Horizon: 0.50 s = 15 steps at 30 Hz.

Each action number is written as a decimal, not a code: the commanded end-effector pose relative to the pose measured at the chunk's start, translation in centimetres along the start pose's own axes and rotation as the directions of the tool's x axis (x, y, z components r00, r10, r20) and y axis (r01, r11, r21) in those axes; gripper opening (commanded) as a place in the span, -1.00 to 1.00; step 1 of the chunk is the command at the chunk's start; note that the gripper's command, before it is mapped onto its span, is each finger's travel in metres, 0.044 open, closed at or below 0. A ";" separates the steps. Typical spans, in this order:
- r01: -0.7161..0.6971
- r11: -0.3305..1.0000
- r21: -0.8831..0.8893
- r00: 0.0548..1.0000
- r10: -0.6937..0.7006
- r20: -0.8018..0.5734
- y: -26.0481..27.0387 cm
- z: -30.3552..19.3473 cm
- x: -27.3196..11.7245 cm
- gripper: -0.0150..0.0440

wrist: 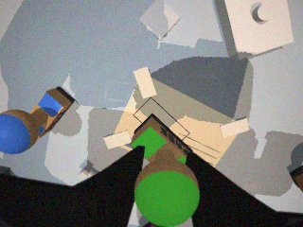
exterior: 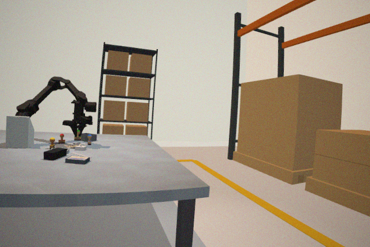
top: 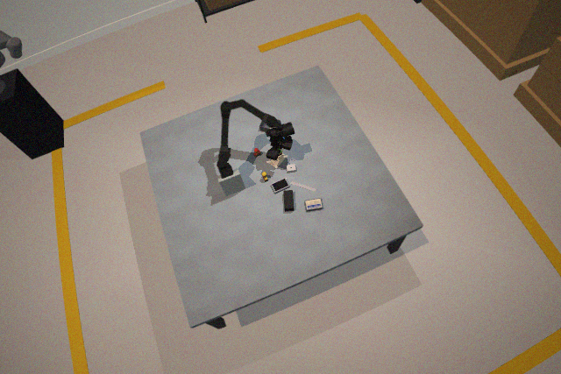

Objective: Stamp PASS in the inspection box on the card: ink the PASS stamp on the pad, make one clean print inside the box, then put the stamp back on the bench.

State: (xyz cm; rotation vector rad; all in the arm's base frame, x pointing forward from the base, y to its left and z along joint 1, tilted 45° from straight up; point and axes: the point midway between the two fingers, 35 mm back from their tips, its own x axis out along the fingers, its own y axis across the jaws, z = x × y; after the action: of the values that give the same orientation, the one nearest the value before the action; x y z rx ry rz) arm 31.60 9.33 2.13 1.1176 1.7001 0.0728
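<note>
My gripper (exterior: 78,134) (wrist: 165,155) is shut on the green-knobbed stamp (wrist: 167,196) (exterior: 78,131), which has small dark lettering on its wooden base. The stamp is upright, a little above the tan card (wrist: 201,137) (top: 274,163). In the wrist view its base covers the near part of the box outline (wrist: 170,114). The part of the box that shows bears no visible print; the rest is hidden. Pale strips lie at the card's corners. A dark pad with a light rim (top: 280,186), apparently the ink pad, lies nearer the table's front.
A blue-knobbed stamp (wrist: 13,132) (exterior: 89,139), a red-knobbed stamp (top: 257,151) (exterior: 62,137) and a yellow-knobbed stamp (top: 265,176) (exterior: 52,142) stand around the card. A white block (wrist: 265,28) (top: 291,167), a black block (top: 288,201) (exterior: 55,153) and a labelled flat box (top: 313,204) (exterior: 77,159) are nearby.
</note>
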 end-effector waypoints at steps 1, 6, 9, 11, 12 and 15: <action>0.001 1.000 -0.006 1.000 -0.001 0.005 0.1 0.0 -0.8 -0.49; 0.001 1.000 -0.006 1.000 -0.001 0.005 0.1 0.0 -1.6 -0.49; 0.001 1.000 -0.006 1.000 -0.001 0.005 0.1 0.0 -2.1 -0.49; 0.000 1.000 -0.006 1.000 0.000 0.004 0.1 0.0 -2.5 -0.49; 0.000 1.000 -0.006 1.000 0.000 0.004 0.1 -0.1 -2.6 -0.49; 0.000 1.000 -0.006 1.000 0.000 0.004 0.0 -0.1 -3.1 -0.49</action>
State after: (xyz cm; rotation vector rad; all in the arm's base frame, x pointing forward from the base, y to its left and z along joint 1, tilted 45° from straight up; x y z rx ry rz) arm 31.56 7.62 3.90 1.1180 1.7003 0.0731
